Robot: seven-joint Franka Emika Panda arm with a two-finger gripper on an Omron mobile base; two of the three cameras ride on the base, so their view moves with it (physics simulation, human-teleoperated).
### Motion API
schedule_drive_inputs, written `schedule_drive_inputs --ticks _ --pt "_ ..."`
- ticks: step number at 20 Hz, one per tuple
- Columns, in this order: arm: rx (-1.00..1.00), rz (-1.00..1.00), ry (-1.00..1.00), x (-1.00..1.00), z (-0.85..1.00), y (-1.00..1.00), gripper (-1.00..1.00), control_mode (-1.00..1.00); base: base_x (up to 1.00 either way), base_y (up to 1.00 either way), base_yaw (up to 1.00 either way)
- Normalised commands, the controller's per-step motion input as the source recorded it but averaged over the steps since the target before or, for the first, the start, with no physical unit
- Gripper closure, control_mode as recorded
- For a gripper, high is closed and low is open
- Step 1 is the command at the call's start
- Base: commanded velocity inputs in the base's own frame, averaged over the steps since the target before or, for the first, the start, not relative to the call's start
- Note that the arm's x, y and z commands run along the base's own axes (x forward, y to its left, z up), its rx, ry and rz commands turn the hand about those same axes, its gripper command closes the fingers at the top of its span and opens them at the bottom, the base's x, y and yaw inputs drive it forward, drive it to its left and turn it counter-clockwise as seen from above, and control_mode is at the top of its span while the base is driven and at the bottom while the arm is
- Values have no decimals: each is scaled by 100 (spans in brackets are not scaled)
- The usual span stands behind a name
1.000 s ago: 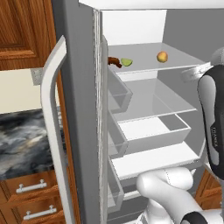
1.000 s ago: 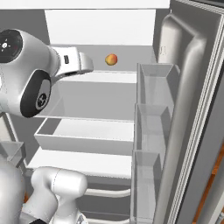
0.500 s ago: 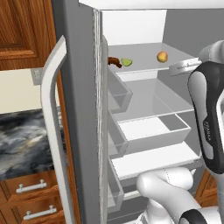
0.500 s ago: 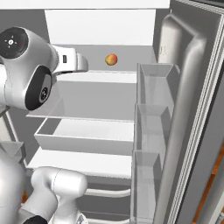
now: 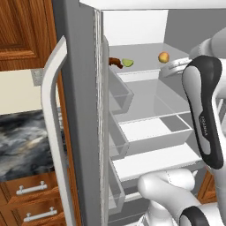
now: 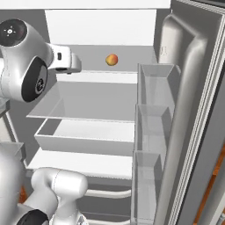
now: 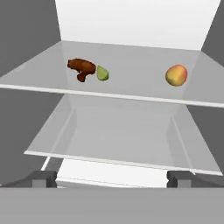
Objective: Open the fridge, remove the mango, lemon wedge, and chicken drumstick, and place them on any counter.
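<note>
The fridge [image 5: 78,114] stands with both doors swung open. On its top glass shelf [image 7: 131,61] lie the dark reddish-brown chicken drumstick [image 7: 81,68] and, touching it, the yellow-green lemon wedge [image 7: 103,73], both on the left. The orange-yellow mango [image 7: 176,75] sits apart on the right. My gripper [image 7: 111,178] hangs open and empty in front of the shelves, about level with the top shelf and well short of the food. The left base view also shows the drumstick [image 5: 115,62], lemon wedge [image 5: 127,62] and mango [image 5: 163,57]. In the right base view the mango [image 6: 111,59] lies right of my hand [image 6: 66,61].
The black marbled counter [image 5: 22,137] lies left of the fridge over wooden drawers [image 5: 31,190]. The left door's long white handle [image 5: 53,132] juts out near it. Door bins [image 6: 154,132] line the right door. A white drawer [image 5: 150,132] sits under the lower shelf.
My arm has swung, with the forearm coming further into the left base view, and the hand has moved a little to the left. The food has not moved.
</note>
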Motion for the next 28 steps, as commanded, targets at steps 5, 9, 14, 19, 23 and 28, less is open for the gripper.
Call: schedule_drive_inputs --ticks 5,9,14,19,23,28 --pt "0 10 0 13 -8 27 -100 -100 0 0 0" --pt "0 8 0 30 -9 12 -100 -100 0 0 0" --pt "0 4 0 39 -3 6 -100 -100 0 0 0" --pt "0 1 0 27 0 5 -100 -100 0 0 0" --pt "0 0 0 24 -4 11 -100 -100 0 0 0" --pt "0 0 0 34 -7 12 -100 -100 0 0 0"
